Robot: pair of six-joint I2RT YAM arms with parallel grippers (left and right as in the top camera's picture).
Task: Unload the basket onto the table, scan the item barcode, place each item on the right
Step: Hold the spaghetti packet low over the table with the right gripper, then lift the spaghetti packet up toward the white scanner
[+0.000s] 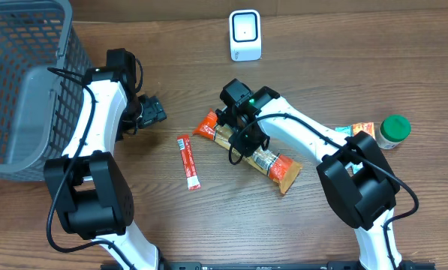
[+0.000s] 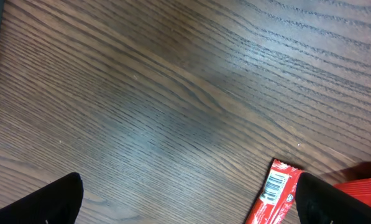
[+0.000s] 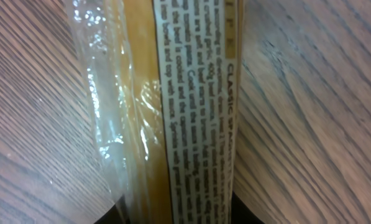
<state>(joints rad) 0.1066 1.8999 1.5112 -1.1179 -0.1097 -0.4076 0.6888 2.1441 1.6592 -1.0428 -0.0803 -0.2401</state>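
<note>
Pickup is the step in hand, as I judge it: your right gripper (image 1: 242, 135) is down on the spaghetti packet (image 1: 272, 165), which lies flat on the table (image 1: 321, 60) near the middle, slanting from its orange end at the upper left to the other orange end at the lower right. In the right wrist view the packet fills the space between the fingers, and their dark tips stand against both long sides of it, so I take this as a grasp on the packet, though it is not yet lifted. Your left gripper (image 1: 152, 111) is spread wide with nothing in it, hanging over bare wood beside the basket (image 1: 28, 90). The scanner (image 1: 245, 35) stands at the far edge, well apart from the packet. The next move calls for a lift straight up, then a carry to the scanner, with the packet turned until its barcode faces the window. A barcode shows on the upward face, just past the right gripper toward the lower-right end, so you will not need to rotate the packet to find it; it is long and soft, so the free ends may droop. On the label (image 3: 197, 106) you can read "CLASSIC SPAGH" running along the length, with small cooking print beside it, too blurred to read surely. The red stick (image 2: 275, 193) near the left gripper also shows a barcode on its end, but its brand I cannot read.
</note>
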